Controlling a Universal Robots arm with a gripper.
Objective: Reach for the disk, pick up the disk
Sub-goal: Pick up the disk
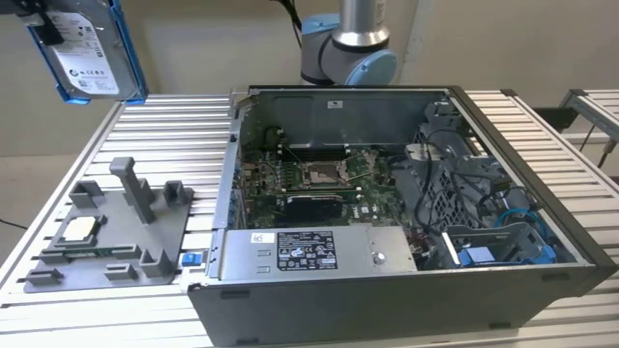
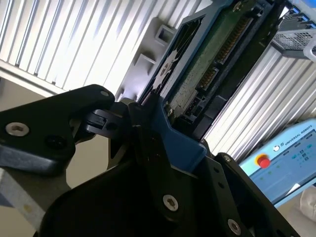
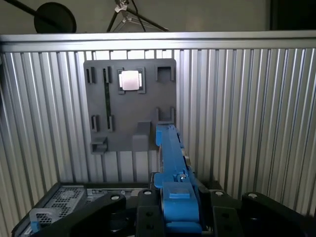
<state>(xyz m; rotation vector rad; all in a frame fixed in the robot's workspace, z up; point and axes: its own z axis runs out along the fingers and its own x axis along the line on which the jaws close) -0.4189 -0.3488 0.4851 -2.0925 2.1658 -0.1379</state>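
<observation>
High above the table [image 1: 179,119], the disk [image 1: 87,54] sits edge-on in the gripper [image 3: 175,197], jaws clamped on its flat faces, long axis pointing straight out from them

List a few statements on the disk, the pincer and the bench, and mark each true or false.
1. The disk hangs clear above the table. True.
2. The pincer stands open. False: it is shut on the disk, as both wrist views show.
3. A small silver chip sits on the grey fixture. True.
4. The computer case is closed. False: it lies open, its board showing.
</observation>
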